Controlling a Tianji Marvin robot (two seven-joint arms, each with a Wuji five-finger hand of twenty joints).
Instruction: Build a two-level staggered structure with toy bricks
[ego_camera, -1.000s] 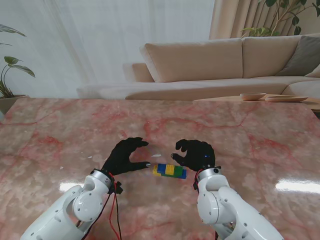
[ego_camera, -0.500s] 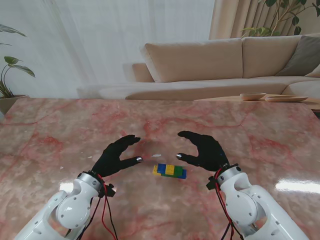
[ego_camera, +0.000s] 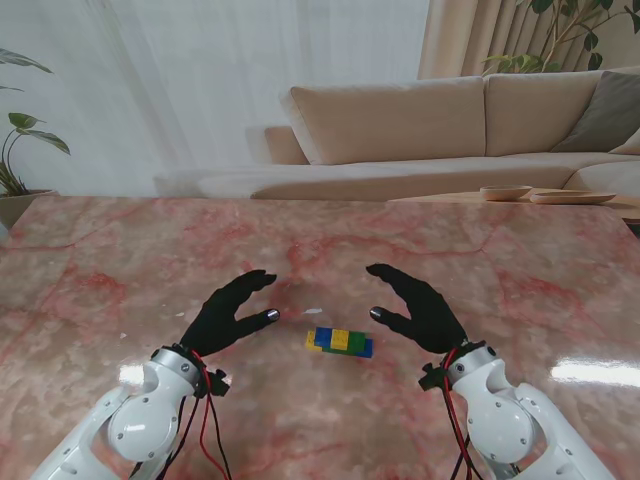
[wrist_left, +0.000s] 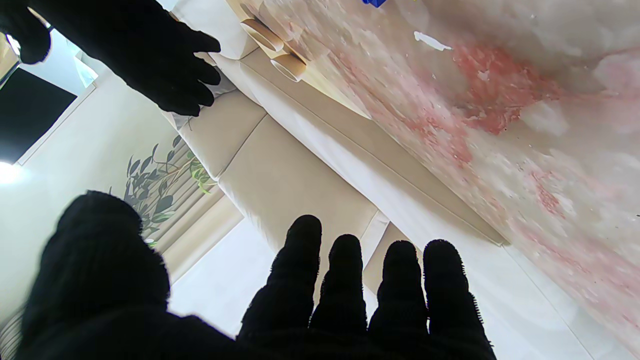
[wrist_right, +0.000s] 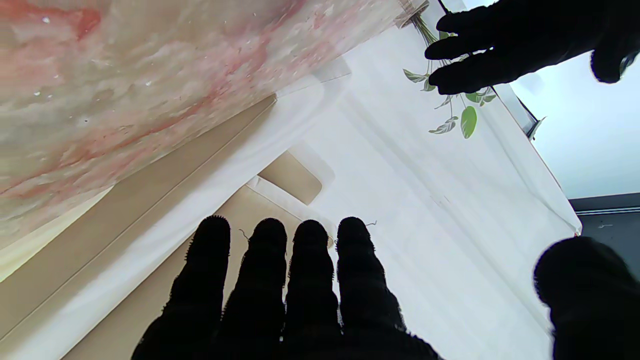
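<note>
My left hand (ego_camera: 228, 312) and right hand (ego_camera: 420, 303) hover with fingers spread, holding nothing. The brick structure (ego_camera: 339, 341) sits between them on the tabletop (ego_camera: 500, 270), touching neither.

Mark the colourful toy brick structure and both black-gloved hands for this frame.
Blue, yellow and green toy brick structure (ego_camera: 339, 341): stand view, on the yellow middle brick.
Black-gloved left hand (ego_camera: 226, 312): stand view, on the palm.
Black-gloved right hand (ego_camera: 424, 307): stand view, on the palm.
</note>
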